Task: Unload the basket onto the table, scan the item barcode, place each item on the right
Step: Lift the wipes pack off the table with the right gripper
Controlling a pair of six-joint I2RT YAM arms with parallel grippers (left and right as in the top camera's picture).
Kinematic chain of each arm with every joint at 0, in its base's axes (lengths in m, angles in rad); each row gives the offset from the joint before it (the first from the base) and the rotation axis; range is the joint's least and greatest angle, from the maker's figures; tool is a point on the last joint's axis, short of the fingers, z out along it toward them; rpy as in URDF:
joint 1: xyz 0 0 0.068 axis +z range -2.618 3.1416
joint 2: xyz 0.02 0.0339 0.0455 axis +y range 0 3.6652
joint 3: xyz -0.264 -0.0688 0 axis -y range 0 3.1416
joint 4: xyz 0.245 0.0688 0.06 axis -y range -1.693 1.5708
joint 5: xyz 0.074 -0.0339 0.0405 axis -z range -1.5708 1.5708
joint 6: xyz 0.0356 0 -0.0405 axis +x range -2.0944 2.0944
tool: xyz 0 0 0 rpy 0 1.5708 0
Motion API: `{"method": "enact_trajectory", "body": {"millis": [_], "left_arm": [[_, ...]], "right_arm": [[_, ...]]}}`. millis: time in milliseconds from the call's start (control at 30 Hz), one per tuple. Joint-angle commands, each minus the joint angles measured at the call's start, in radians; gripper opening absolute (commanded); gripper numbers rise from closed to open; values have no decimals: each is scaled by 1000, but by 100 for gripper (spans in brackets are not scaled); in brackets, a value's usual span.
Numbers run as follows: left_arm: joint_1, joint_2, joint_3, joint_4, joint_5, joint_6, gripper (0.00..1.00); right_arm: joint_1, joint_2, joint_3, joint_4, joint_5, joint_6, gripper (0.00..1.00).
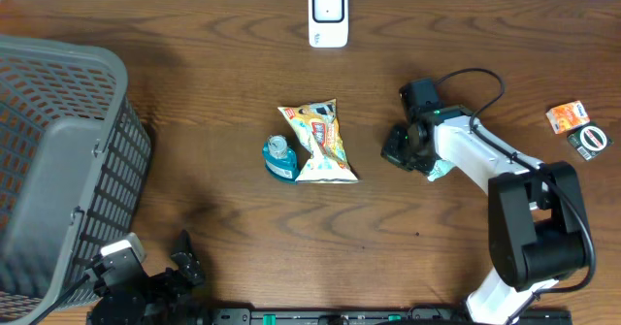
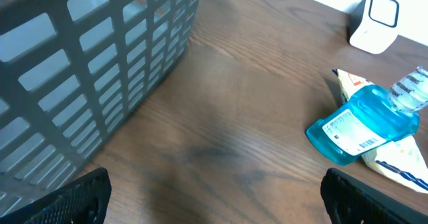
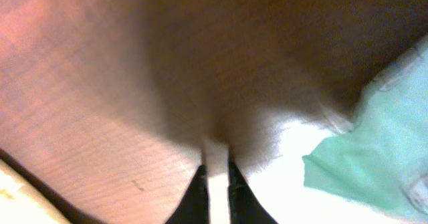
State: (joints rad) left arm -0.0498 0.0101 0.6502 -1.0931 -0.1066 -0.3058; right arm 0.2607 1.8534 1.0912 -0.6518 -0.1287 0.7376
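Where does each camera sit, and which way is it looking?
Overhead: above the table, looking straight down on basket, scanner, snack bag; both arms show.
Left wrist: raised above the table, looking down and across at the blue bottle and scanner; its open jaws' tips show.
Right wrist: close to the wood beside a teal packet; its shut jaws show.
Shared: overhead and left wrist both see basket, bottle, scanner.

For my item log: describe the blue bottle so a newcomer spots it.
From the grey basket on the left, look right to the yellow snack bag at centre. The blue bottle lies against the bag's left side, the only translucent blue thing there.
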Motion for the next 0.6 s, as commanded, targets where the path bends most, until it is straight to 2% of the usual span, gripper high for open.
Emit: {"method": "enact_trajectory", "body": {"millis": [0,133,200,267,333,567], "left_arm": [[-4,-6,6,2,2,16,99],[-4,-6,6,2,2,16,99],[-4,-6,6,2,2,16,99],[-4,-6,6,2,2,16,99],[-4,-6,6,2,2,16,99],[-4,-6,6,2,2,16,99]], "right_arm": [[-23,-132,-5,-101,83,-117,7],[-58,-334,-4,-125,87,-38,21],[-66,-437,-5,-123,208,82,30],[-61,-472,-5,-123,365,158,33],[-48,-456,-8,-114,452,193,36],[-34,-253,-8,3,393,189,38]]}}
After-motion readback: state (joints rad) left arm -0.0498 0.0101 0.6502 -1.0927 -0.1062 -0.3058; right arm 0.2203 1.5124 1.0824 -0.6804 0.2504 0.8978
